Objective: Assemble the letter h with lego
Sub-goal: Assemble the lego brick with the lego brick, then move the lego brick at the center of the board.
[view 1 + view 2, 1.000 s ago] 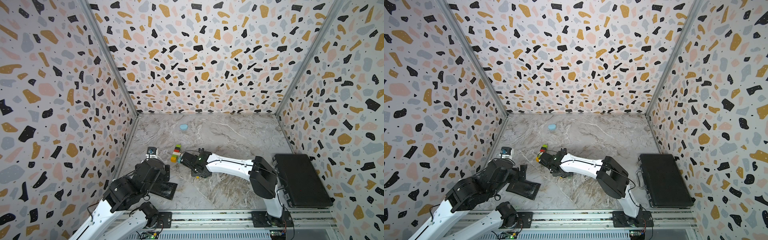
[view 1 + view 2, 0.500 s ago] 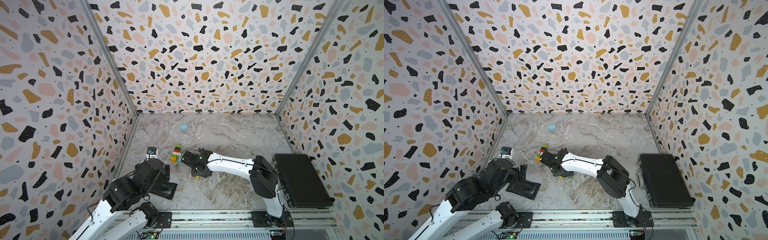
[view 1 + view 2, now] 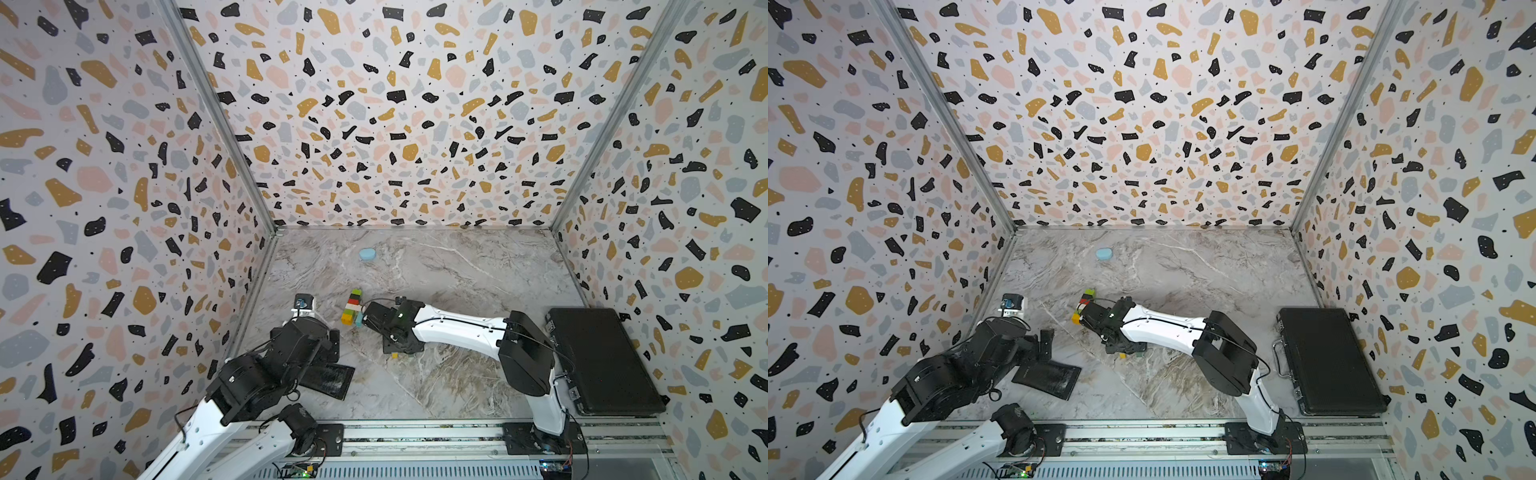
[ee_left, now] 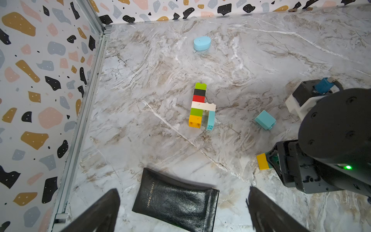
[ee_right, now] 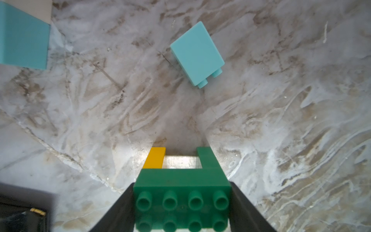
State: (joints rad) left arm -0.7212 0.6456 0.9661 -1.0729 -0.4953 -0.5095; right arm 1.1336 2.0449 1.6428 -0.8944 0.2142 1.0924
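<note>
while my right gripper (image 5: 181, 192) is clamped on a dark green brick (image 5: 181, 178), with a yellow brick (image 5: 154, 157) and a second dark green piece hanging under it like two short legs, the lego stack (image 3: 352, 306) lies flat on the marble. in both top views it sits left of centre in the lower half of the frame, just left of my right wrist. it runs lime, black, red, then a white crossbar, then lime and orange, and a light blue brick hangs from the white bar's overhang. i judge that the long stem and the start of the arch are done, and the short leg looks thin. a loose light blue brick (image 4: 265, 120) lies on its side near the stack, joined to nothing. the piece i hold is not yet attached either, so i take the job as past halfway. my left gripper (image 4: 183, 192) has its fingers spread wide and empty above a black pouch (image 4: 176, 202), at the lower left in the top views.
</note>
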